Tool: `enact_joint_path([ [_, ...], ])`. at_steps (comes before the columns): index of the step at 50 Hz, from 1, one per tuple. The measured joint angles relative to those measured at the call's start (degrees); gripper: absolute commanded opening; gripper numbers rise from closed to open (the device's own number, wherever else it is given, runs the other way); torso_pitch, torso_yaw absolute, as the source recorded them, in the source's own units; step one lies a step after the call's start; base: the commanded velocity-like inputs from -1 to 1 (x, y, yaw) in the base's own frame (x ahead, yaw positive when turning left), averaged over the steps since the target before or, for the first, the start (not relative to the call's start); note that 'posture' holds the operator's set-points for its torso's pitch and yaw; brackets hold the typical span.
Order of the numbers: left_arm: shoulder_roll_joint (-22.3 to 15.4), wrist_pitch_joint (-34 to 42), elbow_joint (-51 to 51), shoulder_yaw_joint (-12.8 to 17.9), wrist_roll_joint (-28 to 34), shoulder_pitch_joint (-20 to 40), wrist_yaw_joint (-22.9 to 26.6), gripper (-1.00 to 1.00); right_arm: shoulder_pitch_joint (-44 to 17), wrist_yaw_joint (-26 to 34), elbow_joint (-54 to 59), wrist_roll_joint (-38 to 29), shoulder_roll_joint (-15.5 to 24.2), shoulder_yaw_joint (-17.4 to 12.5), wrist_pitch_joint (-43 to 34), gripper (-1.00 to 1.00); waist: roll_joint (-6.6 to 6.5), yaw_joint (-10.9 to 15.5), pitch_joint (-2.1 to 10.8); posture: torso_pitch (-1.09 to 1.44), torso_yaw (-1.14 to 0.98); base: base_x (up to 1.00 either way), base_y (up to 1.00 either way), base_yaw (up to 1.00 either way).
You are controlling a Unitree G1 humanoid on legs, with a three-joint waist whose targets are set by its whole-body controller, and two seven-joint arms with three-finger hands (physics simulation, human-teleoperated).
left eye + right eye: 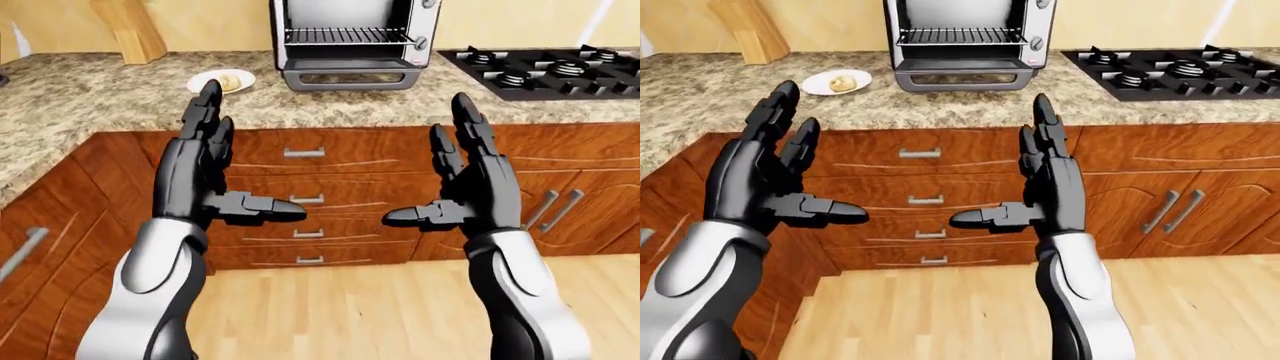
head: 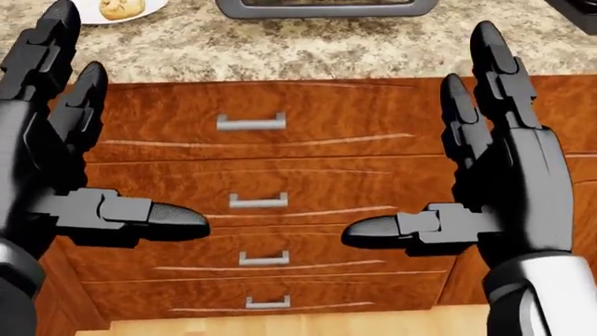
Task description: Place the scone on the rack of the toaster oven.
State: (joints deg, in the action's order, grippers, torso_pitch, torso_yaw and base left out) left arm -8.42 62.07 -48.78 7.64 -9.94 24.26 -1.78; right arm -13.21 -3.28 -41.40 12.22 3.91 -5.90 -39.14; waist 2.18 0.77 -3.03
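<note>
Nearest the cameras, the left hand (image 1: 215, 176) and right hand (image 1: 465, 184) are raised side by side with palms facing each other, fingers straight up and thumbs pointing inward. Both are spread wide and hold nothing, a ready posture that suits a robot standing off from the counter (image 1: 1060, 97) with no object within reach. Beyond the hands in the left-eye view is a stack of drawers (image 1: 300, 199) with metal pulls, and cupboard doors (image 1: 1160, 199) to the right above the wooden floor (image 1: 940, 315). On top of the granite counter, the scone (image 1: 842, 81) lies on a small white plate (image 1: 818, 87), just left of the toaster oven (image 1: 962, 41) and well apart from both hands. The oven door (image 1: 960, 75) is already folded down and the rack (image 1: 960, 35) shows bare inside, so the opening faces the robot and is ready to receive the scone. A wooden knife block (image 1: 748, 30) stands at the far left and a gas hob (image 1: 1180, 71) at the right. Judged from this, the task has not begun in earnest: the robot likely needs to close in on the counter, and the left hand seems better placed for the plate.
</note>
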Motion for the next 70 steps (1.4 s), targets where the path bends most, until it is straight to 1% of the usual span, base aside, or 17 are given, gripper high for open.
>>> enact_joint_path([
  [3,0.3,0.5,0.3,-0.2,-0.6,0.0,0.4,1.00,0.0,-0.9,-0.1,0.1,0.0,-0.2,-1.9,1.00,0.34,-0.8,0.13,0.00,0.00,0.39,0.00,0.00],
  [8,0.2,-0.4,-0.3,0.4,-0.6,0.4,0.1,1.00,-0.9,-1.2,-3.8,0.7,0.1,0.4,-3.3,1.00,-2.87,-1.4,0.01,0.00,0.00,0.39,0.02,0.05],
  [12,0.2,-0.2,-1.0,-0.1,-1.2,1.0,0.2,1.00,-1.0,-1.7,-4.5,0.8,0.3,-0.5,-3.5,1.00,-5.14,-1.5,1.22,0.00,0.00,0.39,0.00,0.58],
  [13,0.0,0.0,-1.0,0.3,-1.3,0.7,0.2,1.00,-0.9,-1.8,-4.2,0.9,-0.1,-0.2,-3.7,1.00,-4.07,-0.6,0.93,0.00,0.00,0.38,0.00,0.69],
  [17,-0.3,1.3,-0.4,1.6,-0.6,-0.1,-0.7,1.00,-0.5,-1.4,-4.2,2.2,-0.2,0.8,-5.4,1.00,-3.24,1.5,0.62,0.00,0.00,0.39,0.17,0.52],
  [21,-0.7,1.6,-1.7,2.3,-0.2,1.1,-1.3,1.00,-1.4,-1.5,-8.1,4.4,0.4,-0.5,-6.4,1.00,0.31,2.2,-1.31,0.00,0.00,0.39,0.40,0.00],
  [23,-0.7,1.9,-2.0,1.8,-0.7,1.8,-1.1,1.00,-1.6,-2.2,-9.3,5.2,0.8,-2.0,-6.9,1.00,1.20,1.4,-0.32,0.00,0.00,0.30,0.13,0.00],
  [25,-0.4,2.3,-1.8,0.6,-1.5,1.8,-0.7,1.00,-1.5,-3.5,-9.7,5.8,1.3,-3.9,-7.8,1.00,-0.34,-0.1,0.24,0.00,0.00,0.24,0.09,0.00],
  [30,-1.0,4.5,-2.8,1.2,-2.6,2.6,0.0,1.00,-2.5,-6.1,-13.3,8.3,2.3,-5.7,-11.1,1.00,-0.89,-1.2,1.01,0.00,0.00,0.23,0.08,0.00],
  [35,-1.9,4.6,-3.8,2.5,-2.4,4.2,-0.6,1.00,-5.5,-10.1,-18.4,15.3,5.5,-9.2,-13.5,1.00,-5.44,-1.0,1.35,0.00,0.00,0.13,0.02,0.00],
  [41,-2.2,6.3,-2.1,2.7,-1.9,3.8,-1.4,1.00,-5.1,-21.7,-16.9,31.3,14.9,-12.5,-12.9,1.00,-3.43,-0.6,-1.07,0.00,0.00,0.01,0.00,0.00],
  [49,-2.0,5.9,-4.4,1.7,-1.9,5.8,-1.4,1.00,-5.2,-28.2,-18.6,38.9,19.7,-13.8,-8.9,1.00,2.35,0.6,1.19,0.00,0.00,0.32,0.00,0.00],
  [51,-1.4,5.8,-4.5,0.8,-2.0,5.3,-1.3,1.00,-4.3,-28.6,-18.2,39.0,19.6,-13.9,-8.4,1.00,1.08,-0.1,0.29,0.00,0.00,0.38,0.00,0.00],
  [55,-1.1,7.0,-3.1,-0.2,-2.1,5.3,-0.9,1.00,-3.8,-28.9,-17.3,39.3,19.7,-14.3,-8.8,1.00,1.22,-0.5,0.29,0.00,0.00,0.38,0.00,0.00],
  [62,-1.2,6.4,-3.4,0.4,-1.2,5.9,-0.9,1.00,-3.8,-28.4,-17.7,39.1,19.3,-15.2,-7.7,1.00,-4.26,-1.4,0.40,0.00,0.00,0.38,0.00,0.00],
  [65,-1.3,7.0,-2.5,1.1,-0.6,4.9,-1.1,1.00,-3.1,-27.7,-17.3,39.2,18.5,-13.5,-8.5,1.00,-4.42,-0.3,-0.67,0.00,0.00,0.37,0.00,0.00],
  [70,-1.3,6.4,-3.9,0.9,-0.4,6.0,-1.0,1.00,-3.3,-26.8,-18.4,38.5,19.0,-15.0,-6.9,1.00,-3.15,0.0,0.08,0.00,0.00,0.13,0.00,0.00],
])
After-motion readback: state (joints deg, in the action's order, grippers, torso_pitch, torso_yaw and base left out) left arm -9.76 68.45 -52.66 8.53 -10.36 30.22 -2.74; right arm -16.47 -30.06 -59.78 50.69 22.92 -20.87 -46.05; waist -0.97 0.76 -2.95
